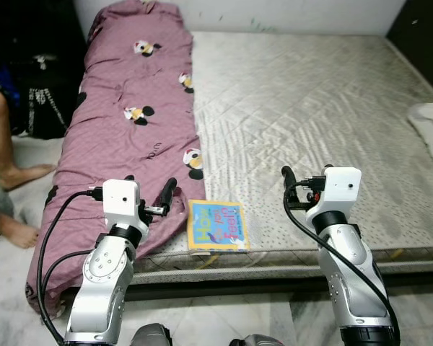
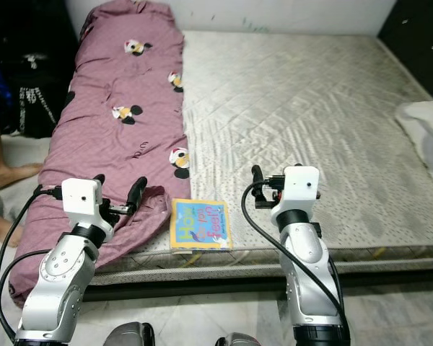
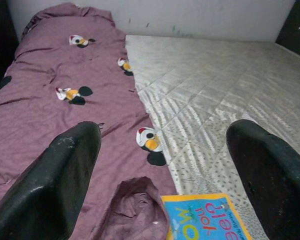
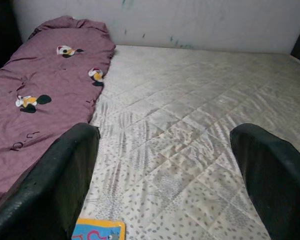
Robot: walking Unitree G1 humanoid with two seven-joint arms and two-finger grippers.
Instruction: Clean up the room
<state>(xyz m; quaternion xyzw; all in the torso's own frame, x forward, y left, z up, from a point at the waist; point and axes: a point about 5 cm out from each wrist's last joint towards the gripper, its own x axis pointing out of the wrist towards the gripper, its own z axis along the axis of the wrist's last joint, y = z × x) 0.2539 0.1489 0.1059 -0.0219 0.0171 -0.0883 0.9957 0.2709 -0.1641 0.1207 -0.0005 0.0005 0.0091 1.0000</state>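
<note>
A bare quilted mattress [image 1: 325, 108] took up most of the scene, lying low on a pale floor [image 1: 224, 317] against a light wall [image 1: 274, 14]. Along its left side, from the wall down to the near edge, ran a long mauve blanket [image 1: 123, 122] printed with small cartoon mouse figures, its lower end rumpled and hanging over the mattress corner. At the far right edge of the mattress lay a bunched white cloth [image 1: 431, 130]. On the floor to the left of the bed a person's bare legs and feet [image 1: 11, 180] showed beside some dark bags [image 1: 36, 86]. Both silver arms were raised in front of the near edge of the bed. The left claw [image 1: 148, 193] hovered above the lower part of the blanket, its two black fingers [image 3: 50, 185] spread wide apart and holding nothing. The right claw [image 1: 303, 176] hung over the bare mattress near its front edge, its fingers [image 4: 50, 185] likewise spread wide with nothing between them. Between the two arms, flat on the mattress right at its near edge and just beside the blanket's rumpled fold, lay a thin children's book [image 1: 216, 225] with a yellow border and a blue cover bearing coloured lettering; neither claw touched it
</note>
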